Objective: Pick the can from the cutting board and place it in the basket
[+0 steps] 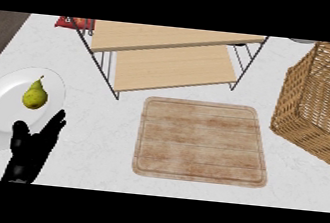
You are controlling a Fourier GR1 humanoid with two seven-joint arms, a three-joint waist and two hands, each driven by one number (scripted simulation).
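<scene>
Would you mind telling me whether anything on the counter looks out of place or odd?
The cutting board lies bare, with no can on it. Something dark red shows inside the wicker basket at the right edge; I cannot tell what it is. The pear sits on the plate, and the left hand rests open. Nothing looks spilled or damaged.

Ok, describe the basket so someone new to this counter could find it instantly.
Start at the cutting board in the middle of the counter and look right. The basket stands at the right edge, partly cut off. It is the only woven wicker thing; the shelf rack behind the board is wire and wood.
</scene>
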